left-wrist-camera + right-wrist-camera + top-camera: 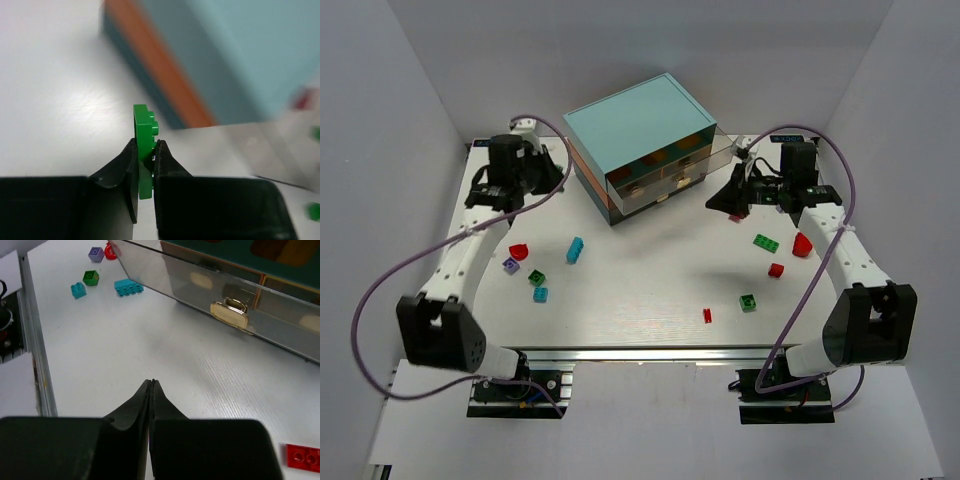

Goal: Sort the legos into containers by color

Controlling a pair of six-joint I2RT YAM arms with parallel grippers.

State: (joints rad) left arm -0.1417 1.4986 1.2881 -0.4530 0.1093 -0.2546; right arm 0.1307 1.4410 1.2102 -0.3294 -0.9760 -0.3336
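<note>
Spreading across most of the top view, the white table [650,290] carried everything. At 12 o'clock on it stood the mini chest [640,125] with its light-teal top and its orange and teal drawer fronts facing the arms. The left arm [460,260] reached up to 10 o'clock and the right arm [840,250] to 2 o'clock, so each wrist flanked the chest, probably because that is where the bricks have to go.

At the chest's right side a clear drawer [200,280] with a tan knob [230,312] stood out from the body; whether it was fully pulled free I could not tell. It looked like the receiving container, set out where a brick could be dropped in from above.

The left gripper [146,145] was clamped on a green lego [145,120], pinched edge-on with its studded face sideways and its upper half clear of the jaws, hanging above the table beside the chest's orange band. That reads as a carry towards a drawer, release not yet made. The right gripper [151,384] was fully closed with nothing between its jaws, hovering high in front of the clear drawer.

Loose legos lay in two groups: red, lilac, cyan and green ones around 9 o'clock [536,279], and green and red ones around 3 o'clock [766,241], with a small red piece [707,315] at 5 o'clock. Most sorting remained undone
</note>
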